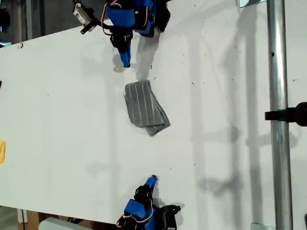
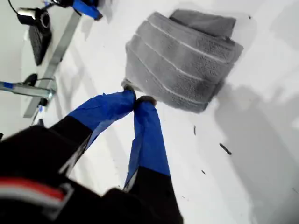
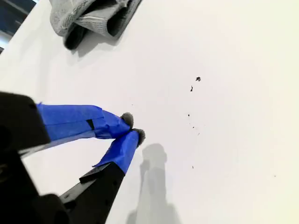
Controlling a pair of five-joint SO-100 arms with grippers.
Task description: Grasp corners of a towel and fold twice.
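The towel (image 1: pixel 146 108) is lying near the middle of the white counter (image 1: pixel 57 134), already folded into a compact, layered oblong with one lower layer peeking out at an end, so both folds appear done and little seems left beyond backing away. Its grey terry is looking soft and nubby, crossed by fine white pinstripes. My first end effector (image 2: pixel 139 99) is sitting just beside a folded edge, blue-taped tips pressed together on nothing. My second end effector (image 3: pixel 133 128) is hovering well apart, tips likewise closed and empty.
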